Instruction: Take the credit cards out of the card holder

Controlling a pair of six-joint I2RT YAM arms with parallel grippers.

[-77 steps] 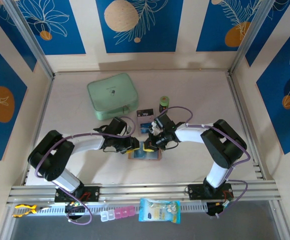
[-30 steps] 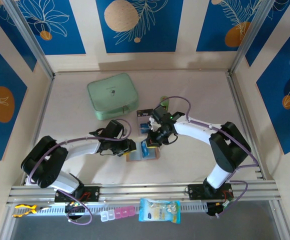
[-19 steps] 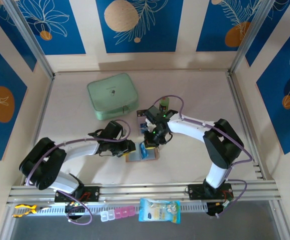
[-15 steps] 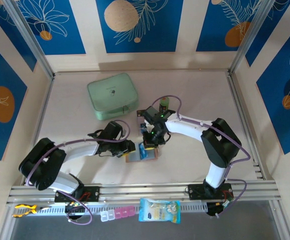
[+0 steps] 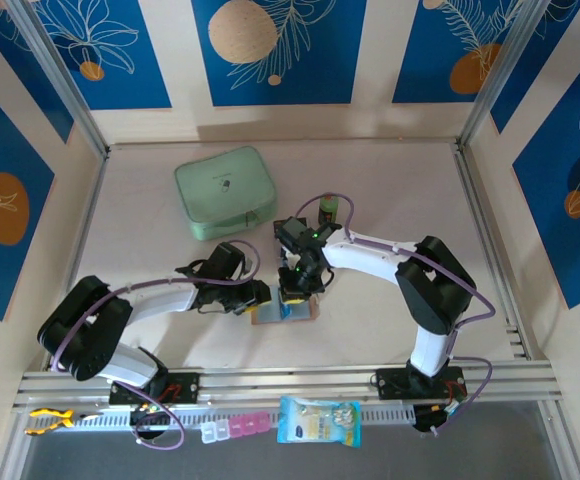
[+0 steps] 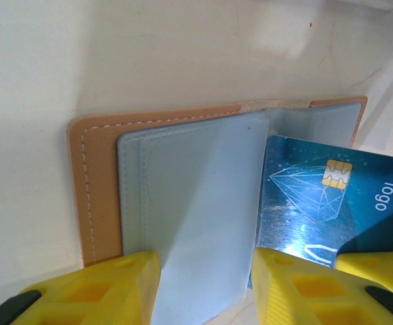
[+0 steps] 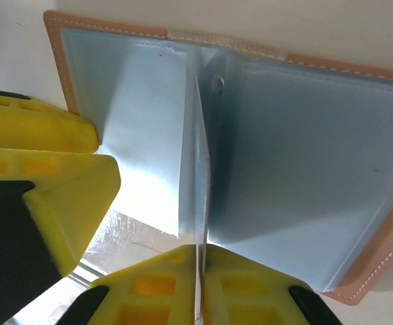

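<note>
One card (image 6: pixel 318 200) in right gripper (image 7: pixel 200 261) (holder (image 6: pixel 91 183) open)

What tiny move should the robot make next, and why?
Probably the right claw should draw the light blue chip card straight out of the tan leather card holder. It is shut on the card's edge, the card looks partly tucked among the clear pockets, and the open left claw sits at the holder's edge.

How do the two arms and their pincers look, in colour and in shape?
Both the left arm and the right arm have rounded white links with black joints, and a thin purple cable runs along each. The left pincer and the right pincer have blocky yellow fingers with recessed pockets and black inserts.
</note>
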